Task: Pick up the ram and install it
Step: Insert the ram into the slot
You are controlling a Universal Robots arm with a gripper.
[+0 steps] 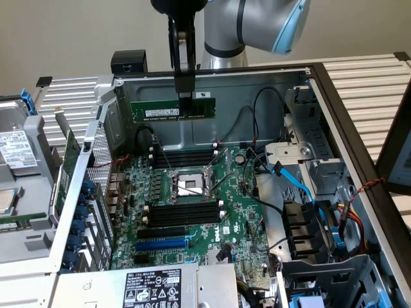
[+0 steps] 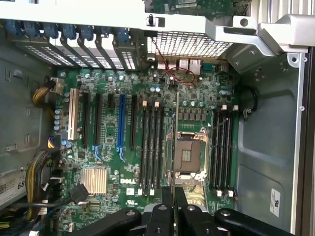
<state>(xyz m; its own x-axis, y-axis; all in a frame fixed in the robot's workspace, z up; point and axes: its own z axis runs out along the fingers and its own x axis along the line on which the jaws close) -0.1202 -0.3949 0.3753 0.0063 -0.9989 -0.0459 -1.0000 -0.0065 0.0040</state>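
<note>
Above the motherboard [image 1: 234, 215] in the open computer case [image 1: 257, 90], my claw [image 1: 185, 102] is clamped on the top edge of the ram [image 1: 157, 110]. The stick hangs level, clear of the board. Seen from my wrist, it lies edge-on along the CPU socket [image 1: 191, 186], between the two banks of black memory slots [image 1: 183, 156].

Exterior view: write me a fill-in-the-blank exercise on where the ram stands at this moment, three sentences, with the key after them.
1. The gripper is shut on the ram and holds it ____ the motherboard, clear of every slot.
2. The label strip on the ram is ____ in colour.
3. Among the black slots, the one coloured expansion slot is ____.
Missing words: above; white; blue.
</note>
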